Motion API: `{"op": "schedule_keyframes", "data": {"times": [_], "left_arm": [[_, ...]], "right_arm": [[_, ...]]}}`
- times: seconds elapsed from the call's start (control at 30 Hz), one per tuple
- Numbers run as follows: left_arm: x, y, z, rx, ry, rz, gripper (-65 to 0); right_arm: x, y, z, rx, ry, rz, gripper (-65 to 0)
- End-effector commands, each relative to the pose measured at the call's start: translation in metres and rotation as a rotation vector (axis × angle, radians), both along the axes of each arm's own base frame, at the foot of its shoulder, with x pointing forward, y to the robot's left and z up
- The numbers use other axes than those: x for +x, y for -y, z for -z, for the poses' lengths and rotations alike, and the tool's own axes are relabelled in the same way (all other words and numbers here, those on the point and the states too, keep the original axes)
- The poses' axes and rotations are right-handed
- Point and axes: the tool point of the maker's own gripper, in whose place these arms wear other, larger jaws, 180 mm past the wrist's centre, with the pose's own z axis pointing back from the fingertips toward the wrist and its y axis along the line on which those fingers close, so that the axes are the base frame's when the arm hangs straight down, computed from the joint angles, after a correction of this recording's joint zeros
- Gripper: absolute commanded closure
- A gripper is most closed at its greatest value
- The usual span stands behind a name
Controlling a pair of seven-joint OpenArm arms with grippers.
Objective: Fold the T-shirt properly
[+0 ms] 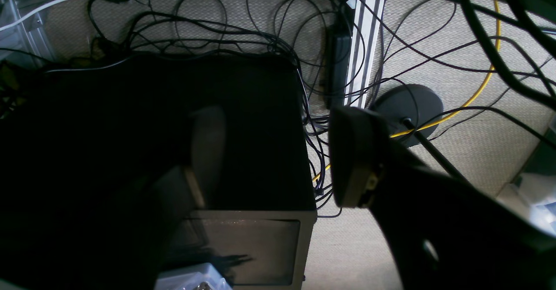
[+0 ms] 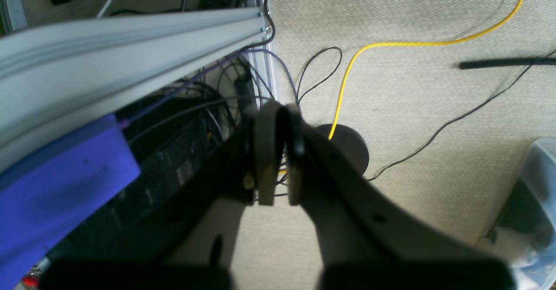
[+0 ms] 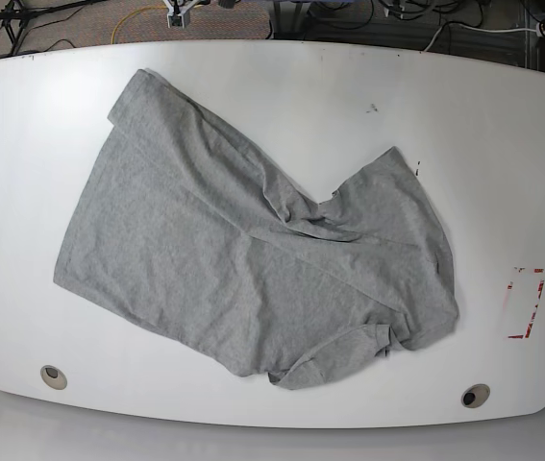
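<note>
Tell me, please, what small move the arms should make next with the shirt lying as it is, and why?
Probably bring an arm over the table toward the T-shirt. It lies unfolded, skewed and rumpled, and only the tips of both arms show at the top edge of the base view; the left gripper and the shut right gripper hang above carpet and cables, holding nothing.
</note>
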Motion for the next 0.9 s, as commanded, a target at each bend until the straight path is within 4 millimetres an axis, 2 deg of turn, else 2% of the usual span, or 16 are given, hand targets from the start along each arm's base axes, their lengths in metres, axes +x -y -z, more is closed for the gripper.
{"op": "schedule_keyframes", "data": {"times": [0.0,0.4,0.43,0.5,0.87], "left_arm": [[-0.004,-0.003,-0.001,0.006,0.0,0.0,-35.0],[0.0,-0.002,-0.007,-0.002,0.041,0.007,-34.8],[0.006,-0.006,-0.004,0.011,0.038,0.016,-35.6],[0.006,-0.006,-0.004,0.011,0.038,0.016,-35.7],[0.006,-0.006,-0.004,0.011,0.038,0.016,-35.7]], "right_arm": [[-0.003,0.003,-0.002,-0.004,0.007,-0.001,-3.7],[-0.006,0.013,-0.012,-0.046,0.052,-0.021,-3.6],[-0.009,0.0,-0.006,-0.014,0.009,-0.016,-3.8],[-0.012,-0.005,-0.006,-0.005,0.004,-0.012,-3.6],[-0.015,-0.009,-0.005,0.004,-0.004,-0.01,-3.6]]}}
